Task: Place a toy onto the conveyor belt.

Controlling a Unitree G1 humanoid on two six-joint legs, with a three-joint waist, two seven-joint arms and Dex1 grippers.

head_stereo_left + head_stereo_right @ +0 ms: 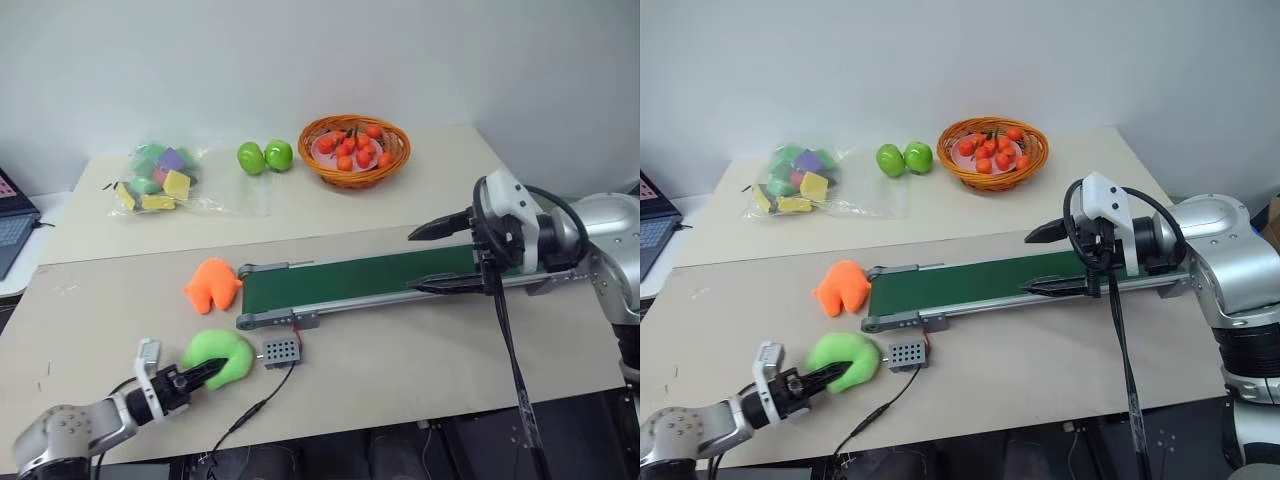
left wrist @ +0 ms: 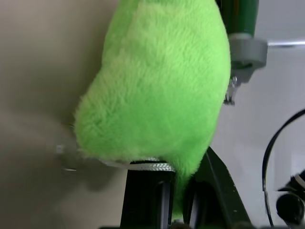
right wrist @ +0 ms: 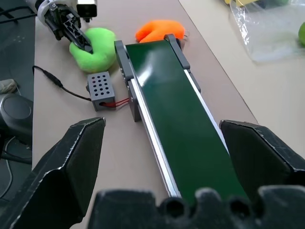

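The toy [image 1: 228,352], a lime-green fuzzy plush, lies on the table near the front left, just ahead of the conveyor belt's left end. My left gripper [image 1: 208,373] is shut on the toy's near side; in the left wrist view the plush [image 2: 157,86] bulges out from between the two black fingers. The conveyor belt [image 1: 350,278] is a long dark-green strip in a grey frame across the middle of the table. My right gripper [image 1: 412,261] hangs open above the belt's right part, holding nothing; its wrist view looks down along the belt [image 3: 176,109] toward the toy [image 3: 97,50].
An orange plush [image 1: 212,285] sits at the belt's left end. The grey control box [image 1: 281,350] and its wire lie right of the toy. At the back are two green apples [image 1: 264,156], a wicker basket [image 1: 354,181] of small orange fruit and a bag of coloured blocks [image 1: 158,180].
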